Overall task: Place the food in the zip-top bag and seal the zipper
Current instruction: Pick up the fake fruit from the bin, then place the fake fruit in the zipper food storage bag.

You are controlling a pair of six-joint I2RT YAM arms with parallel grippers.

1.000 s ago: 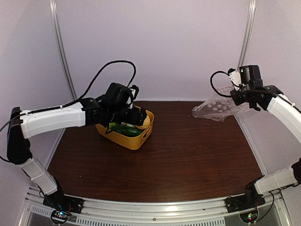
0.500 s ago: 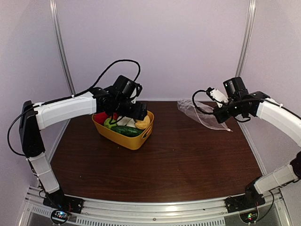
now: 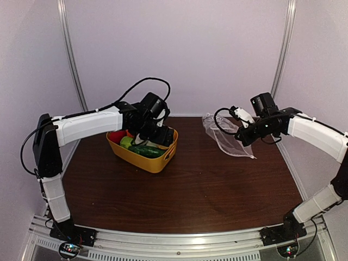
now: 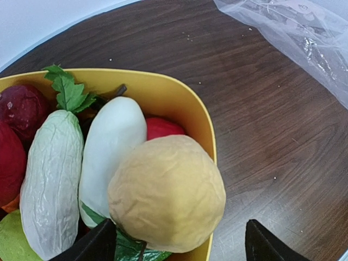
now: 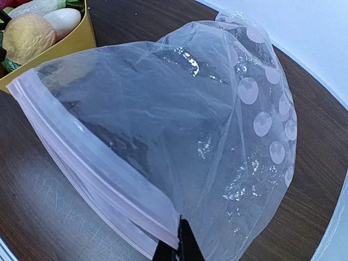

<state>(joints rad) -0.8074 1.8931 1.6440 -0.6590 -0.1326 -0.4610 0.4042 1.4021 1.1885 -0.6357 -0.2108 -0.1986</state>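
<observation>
Judged light, limp and slick: the zip-top bag (image 5: pixel 217 125), pinched tight by the right fingers (image 5: pixel 182 246) on the zipper (image 5: pixel 92 163) near one corner, held over the far right of the worktop (image 3: pixel 217 190), near the yellow tub (image 3: pixel 147 162) but apart from it. Lower end touching the wood or not: unclear. Mouth parted or pressed flat: cannot tell. Best gripped on that stiffer strip, not on the film, likely to slip or crumple. In the tub, the food (image 4: pixel 111 147): white pieces, red ones, a yellow-tan lump (image 4: pixel 166 193), a dark cucumber (image 3: pixel 145 151). Probably light, firm and smooth, so best taken across the middle. Above the lump, the left fingers (image 4: pixel 98 244), spread wide, straddling it, gripping nothing.
</observation>
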